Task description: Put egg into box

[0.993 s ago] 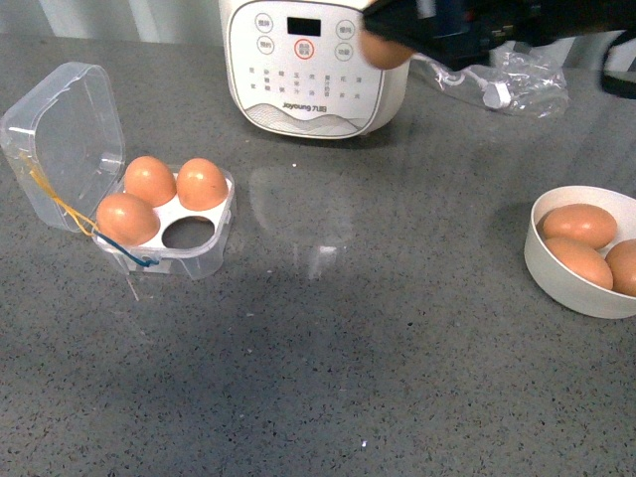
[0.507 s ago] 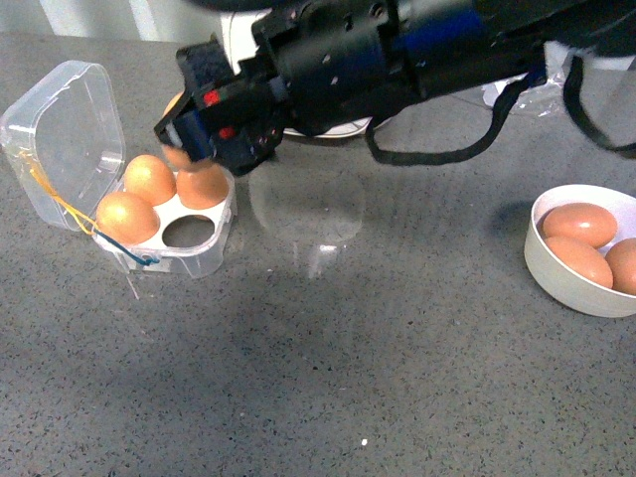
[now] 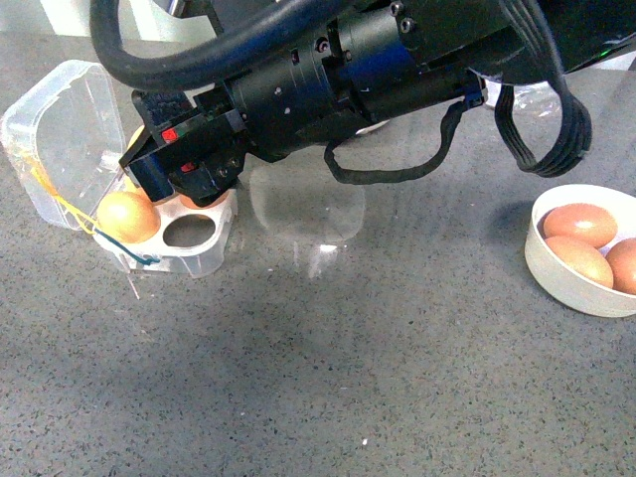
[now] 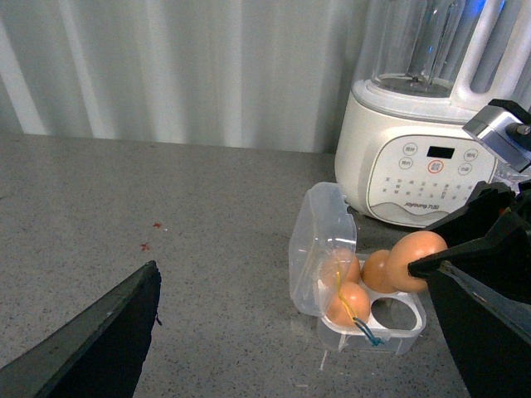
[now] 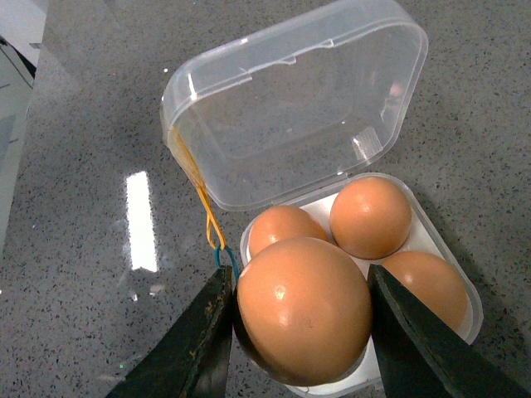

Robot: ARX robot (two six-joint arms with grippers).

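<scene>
My right gripper [image 5: 299, 278] is shut on the egg [image 5: 303, 308], an orange-brown one pinched at its sides between both black fingers. It hangs just above the box [image 5: 290, 108], a clear four-cell case with its lid tipped open and yellow and blue strings at one side. Three brown eggs sit in the cells. The fourth cell [image 3: 189, 231] is bare, and the held egg [image 4: 419, 259] hovers close above it. In the front view the right gripper [image 3: 159, 184] and its arm cover the back of the box [image 3: 199, 260]. My left gripper [image 4: 296, 278] is open, away from the box [image 4: 390, 332].
A round white bowl [image 3: 556, 268] with brown eggs stands at the right on the grey speckled counter. A white kitchen appliance [image 4: 423, 157] stands behind the box. The right arm and its cables stretch across the back of the counter.
My right arm has swung from the back right across to the left and down, carrying the egg to just above the box's open cell.
</scene>
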